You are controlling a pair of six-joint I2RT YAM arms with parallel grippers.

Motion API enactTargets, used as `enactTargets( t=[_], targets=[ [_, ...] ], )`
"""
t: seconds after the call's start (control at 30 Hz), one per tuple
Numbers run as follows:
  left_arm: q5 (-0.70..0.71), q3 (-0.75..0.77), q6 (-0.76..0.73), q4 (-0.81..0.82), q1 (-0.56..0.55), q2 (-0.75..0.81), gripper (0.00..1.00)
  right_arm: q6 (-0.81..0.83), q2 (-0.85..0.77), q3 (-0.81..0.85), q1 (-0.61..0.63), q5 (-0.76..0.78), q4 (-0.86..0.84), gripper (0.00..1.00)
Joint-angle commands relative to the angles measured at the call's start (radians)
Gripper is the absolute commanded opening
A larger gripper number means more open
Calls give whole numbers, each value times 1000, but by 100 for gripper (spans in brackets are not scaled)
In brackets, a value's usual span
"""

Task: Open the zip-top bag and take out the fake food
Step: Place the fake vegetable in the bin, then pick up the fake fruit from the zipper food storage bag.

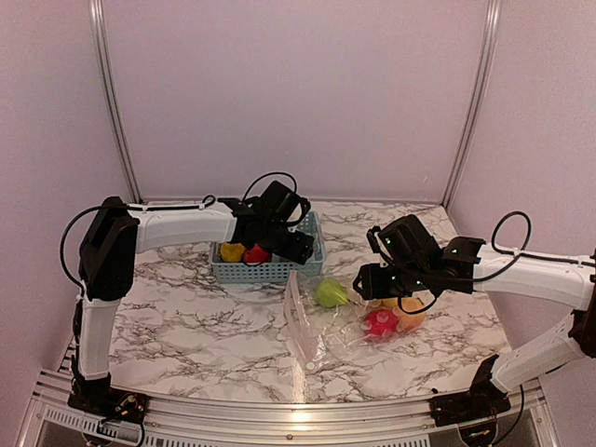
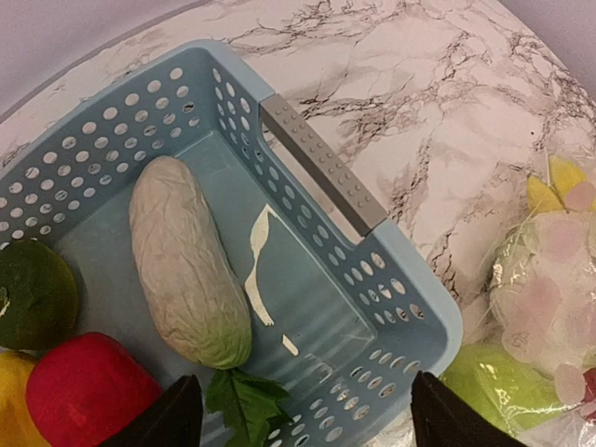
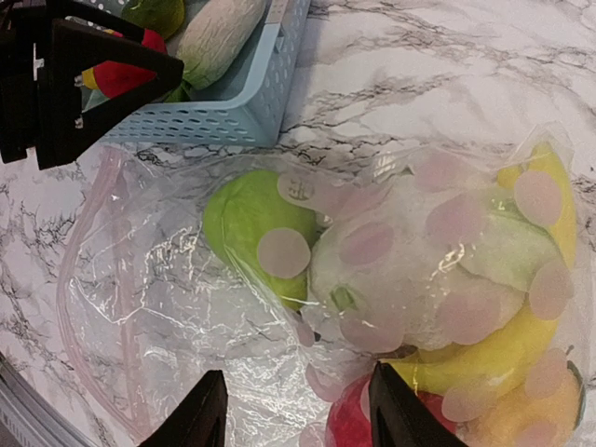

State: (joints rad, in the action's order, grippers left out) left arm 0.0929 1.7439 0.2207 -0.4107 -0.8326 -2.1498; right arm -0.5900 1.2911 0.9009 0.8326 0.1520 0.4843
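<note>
My left hand [image 2: 307, 414] hangs over the basket [image 2: 410, 307], fingers apart, empty. The zip-top bag [image 3: 168, 307] lies to its right and nearer on the worktop, zipper leftward, fake food [image 3: 251, 223] inside. My right hand [image 3: 298, 410] is closer, half-parted over it; grip unclear.

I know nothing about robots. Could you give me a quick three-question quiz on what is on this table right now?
1. True or false: the blue basket holds no food at all.
2. Where is the green fruit? A) in the basket B) inside the zip-top bag C) pinched in a tool
3. Which arm's tool is above the basket, left or right?
Key: 1 false; 2 B; 3 the left tool.
</note>
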Motion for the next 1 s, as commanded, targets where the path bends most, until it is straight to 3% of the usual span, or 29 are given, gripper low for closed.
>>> enactTargets(
  t=[0.0,0.6,0.97],
  targets=[
    [-2,-69,-5,70,-3,134,83,3,-10,33,-8,12,6,50],
    [11,-599,-6,171,-16,533,87,34,72,89,-7,-14,-37,50],
    [-11,-736,13,245,-108,554,85,55,206,169,-7,-50,-90,48]
  ],
)
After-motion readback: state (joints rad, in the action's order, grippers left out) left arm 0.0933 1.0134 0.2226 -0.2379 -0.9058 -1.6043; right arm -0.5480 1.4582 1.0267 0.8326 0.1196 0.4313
